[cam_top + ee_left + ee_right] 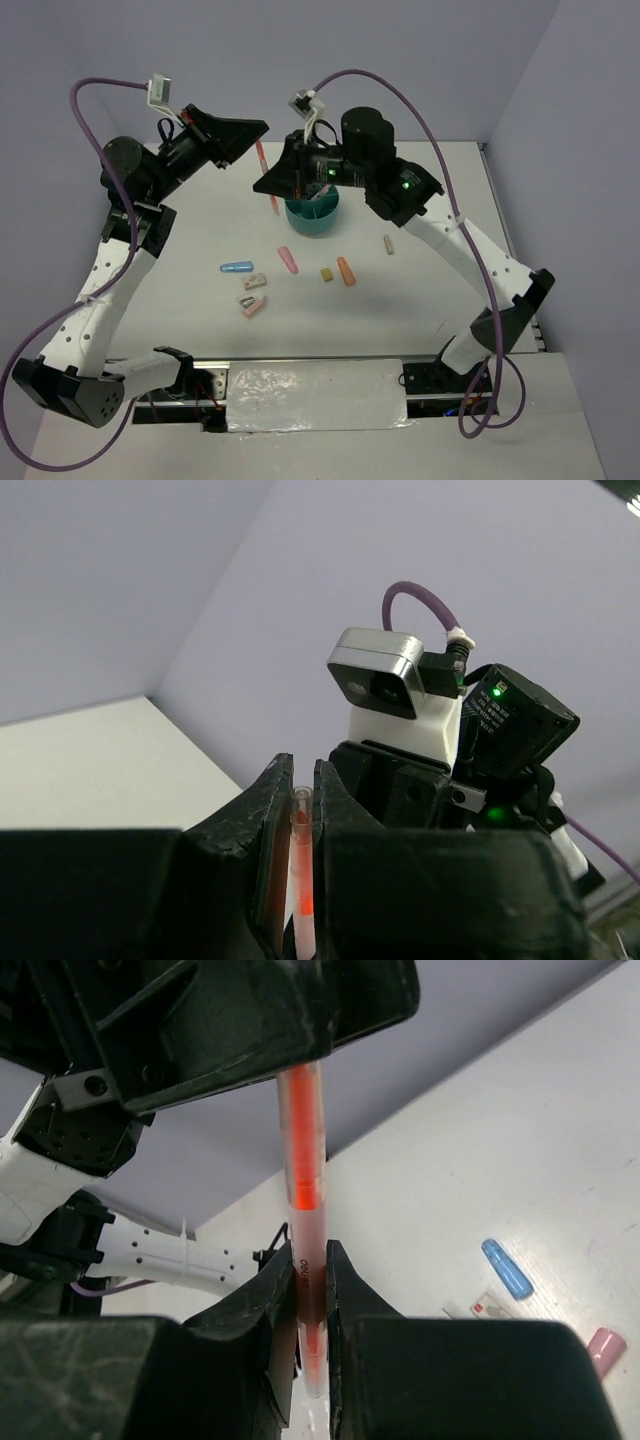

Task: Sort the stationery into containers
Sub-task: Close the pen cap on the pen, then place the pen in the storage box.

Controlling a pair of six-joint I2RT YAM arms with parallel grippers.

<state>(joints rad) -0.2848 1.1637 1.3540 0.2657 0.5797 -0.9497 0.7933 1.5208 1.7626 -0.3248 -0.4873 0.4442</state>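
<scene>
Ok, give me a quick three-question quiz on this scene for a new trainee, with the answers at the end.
1. True or false: only one claw grips the pink pen.
2. Where is the teal tub? A) mid-table, close by the right claw; B) beside the left arm's base; C) at the table's far right edge.
3. Fill in: the light-blue capsule lies on the ____.
Key: 1 false, the left claw and the right claw both grip it. 2 A. 3 table.
</scene>
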